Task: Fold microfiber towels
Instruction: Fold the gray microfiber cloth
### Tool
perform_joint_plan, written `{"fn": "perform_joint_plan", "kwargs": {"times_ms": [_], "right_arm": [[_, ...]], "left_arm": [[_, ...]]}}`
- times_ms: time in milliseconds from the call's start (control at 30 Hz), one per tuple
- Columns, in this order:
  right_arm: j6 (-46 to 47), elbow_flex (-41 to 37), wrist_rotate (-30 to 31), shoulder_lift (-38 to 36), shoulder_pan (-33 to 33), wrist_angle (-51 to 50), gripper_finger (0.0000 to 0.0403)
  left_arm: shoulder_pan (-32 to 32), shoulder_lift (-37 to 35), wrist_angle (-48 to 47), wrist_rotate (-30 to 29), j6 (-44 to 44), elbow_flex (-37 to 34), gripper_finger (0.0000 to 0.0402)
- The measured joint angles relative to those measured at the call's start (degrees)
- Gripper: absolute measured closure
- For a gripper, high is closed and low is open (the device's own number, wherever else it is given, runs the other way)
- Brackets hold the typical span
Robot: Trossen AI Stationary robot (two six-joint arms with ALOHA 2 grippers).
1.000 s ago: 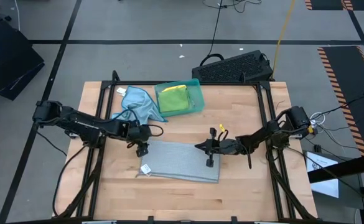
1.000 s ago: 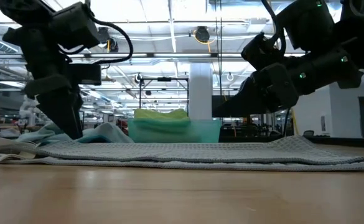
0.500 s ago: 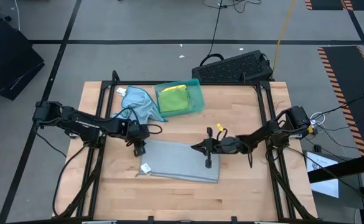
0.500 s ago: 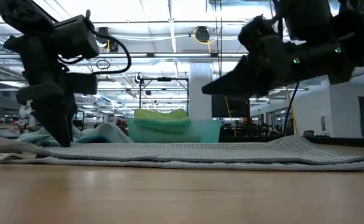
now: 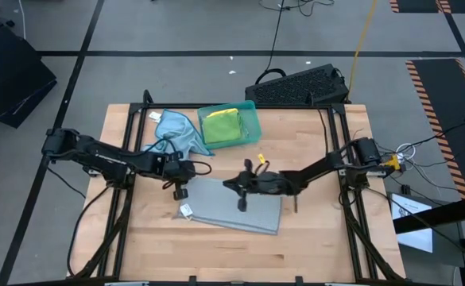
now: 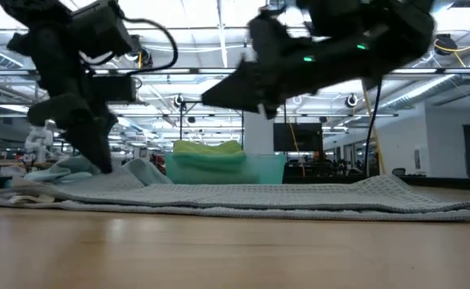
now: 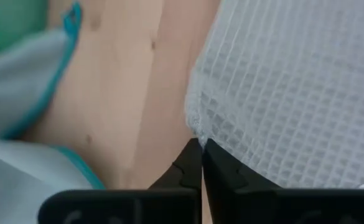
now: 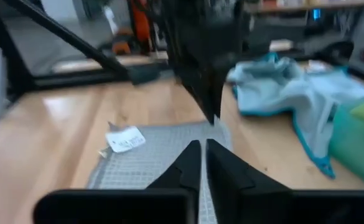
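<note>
Two dark arms meet over the grey waffle-weave microfiber towel (image 5: 234, 205) lying flat at the centre of the high view. Left gripper (image 5: 180, 191) is clenched on that towel's upper left corner, fingers (image 7: 191, 168) pinching the edge. Right gripper (image 5: 242, 205) hovers above the towel's middle, tips slightly apart, grasping nothing. Crumpled light blue cloth (image 5: 178, 132) lies upper left, beside the teal plastic tray (image 5: 252, 119) holding a folded green towel (image 5: 222, 126)
</note>
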Motion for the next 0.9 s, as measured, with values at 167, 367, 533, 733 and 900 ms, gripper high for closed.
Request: {"fn": "perform_joint_plan", "kwargs": {"times_ms": [167, 367, 533, 733, 900], "right_arm": [[-0.3, 10.1, -2.1, 2.9, -2.7, -12.5, 0.0317], [-0.2, 16.1, -16.2, 7.9, -7.6, -12.7, 0.0242], [-0.2, 19.4, -21.9, 12.7, -9.5, -12.8, 0.0215], [1.1, 24.1, -28.3, 17.6, -10.1, -12.6, 0.0213], [0.5, 25.1, -28.4, 18.6, -10.1, -11.3, 0.0239]], "left_arm": [[-2.3, 0.0, -3.3, -2.4, 3.1, 5.0, 0.0396], [-5.4, 0.0, -4.2, -3.1, 5.0, 8.6, 0.0394], [-7.9, 0.0, -4.3, -3.7, 5.3, 10.2, 0.0398], [-9.8, 0.0, -4.1, -5.1, 5.0, 11.2, 0.0396], [-10.5, 0.0, -4.6, -5.2, 3.3, 11.2, 0.0393]]}}
